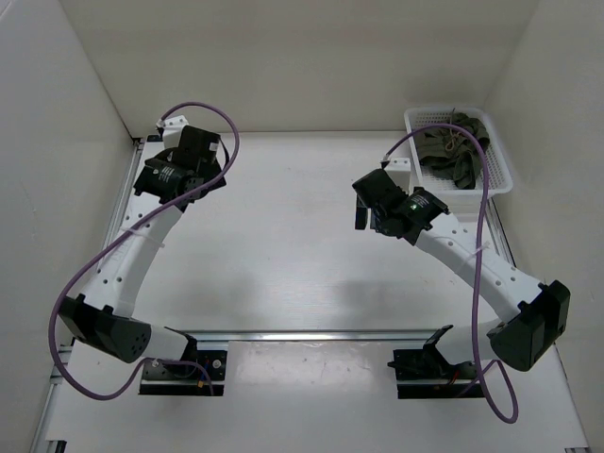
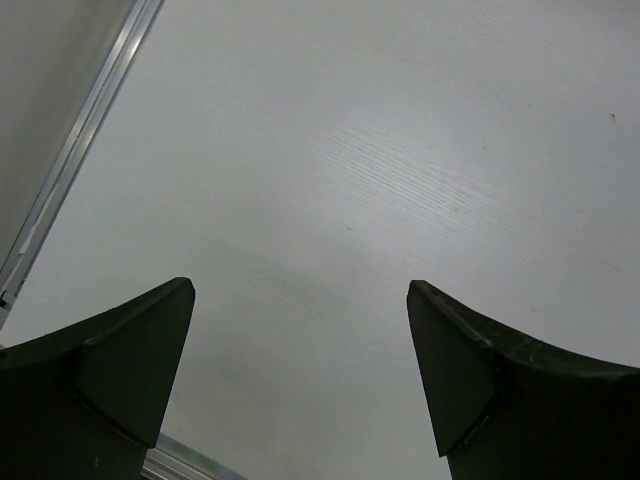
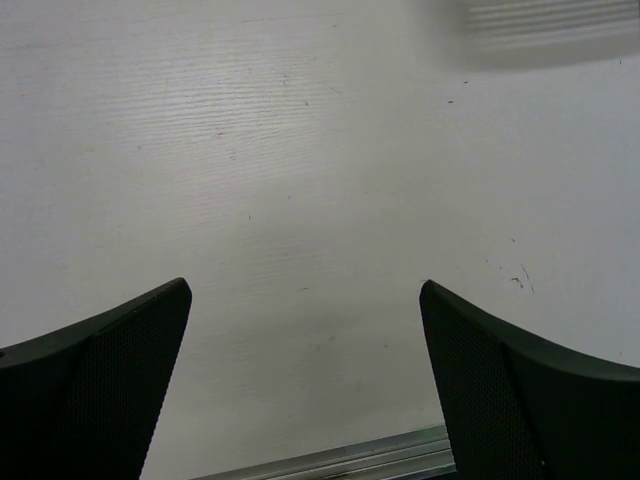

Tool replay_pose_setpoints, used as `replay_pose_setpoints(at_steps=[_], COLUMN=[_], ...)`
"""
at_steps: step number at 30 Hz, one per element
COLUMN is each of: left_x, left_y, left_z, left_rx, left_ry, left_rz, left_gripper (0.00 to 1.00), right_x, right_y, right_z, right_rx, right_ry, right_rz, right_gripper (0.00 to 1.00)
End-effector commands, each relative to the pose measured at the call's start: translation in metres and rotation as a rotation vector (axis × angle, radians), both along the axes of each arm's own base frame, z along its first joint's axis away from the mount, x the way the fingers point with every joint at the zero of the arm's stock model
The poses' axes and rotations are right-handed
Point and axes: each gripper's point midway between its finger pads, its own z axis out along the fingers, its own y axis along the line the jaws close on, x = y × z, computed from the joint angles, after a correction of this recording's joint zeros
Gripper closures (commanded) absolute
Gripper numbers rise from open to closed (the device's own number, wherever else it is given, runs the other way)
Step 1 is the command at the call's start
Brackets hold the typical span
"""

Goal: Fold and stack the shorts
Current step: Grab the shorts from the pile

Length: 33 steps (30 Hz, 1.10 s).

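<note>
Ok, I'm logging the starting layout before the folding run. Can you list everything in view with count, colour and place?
shorts: one crumpled bundle, dark olive-green with a light drawstring, inside the basket.
basket: one, white slotted plastic, far right corner of the table.
table: one, white, under both arms, white walls around it.
rail: one, silver, across the near side by the arm bases.
cables: two, purple, one looping along each arm.
left gripper: one, dark fingers, open and holding nothing, over the far left of the table.
right gripper: one, dark fingers, open and holding nothing, over the table left of the basket.
</note>
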Motion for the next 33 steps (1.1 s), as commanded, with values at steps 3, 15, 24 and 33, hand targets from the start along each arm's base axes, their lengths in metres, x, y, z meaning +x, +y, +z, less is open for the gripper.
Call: replay_pose_setpoints(at_steps=[3,15,24,33], left_x=[-0.013,-0.020,-0.019,0.014], left_y=[-0.017,-0.024,-0.061,-0.074], left_z=[0.019,0.008,0.006,-0.005], left_rx=[-0.083,-0.087,-0.202,-0.179], left_ry=[-0.011,0.010,0.012,0.053], left_rz=[-0.125,-0.213,-0.394,-0.404], left_gripper=[0.01,0.01,0.01,0.01], right_x=[0.002,0.053,0.139,0.252], right_y=[0.004,-0.009,-0.115,-0.191], right_z=[0.018,0.028,0.063,0.016], right_rx=[0.045,0.071,0.288,0.387], right_ry=[-0.034,-0.042,-0.068,-0.029], right_rz=[0.009,-0.089,-0.322,-0.432], right_gripper=[0.00,0.00,0.02,0.01])
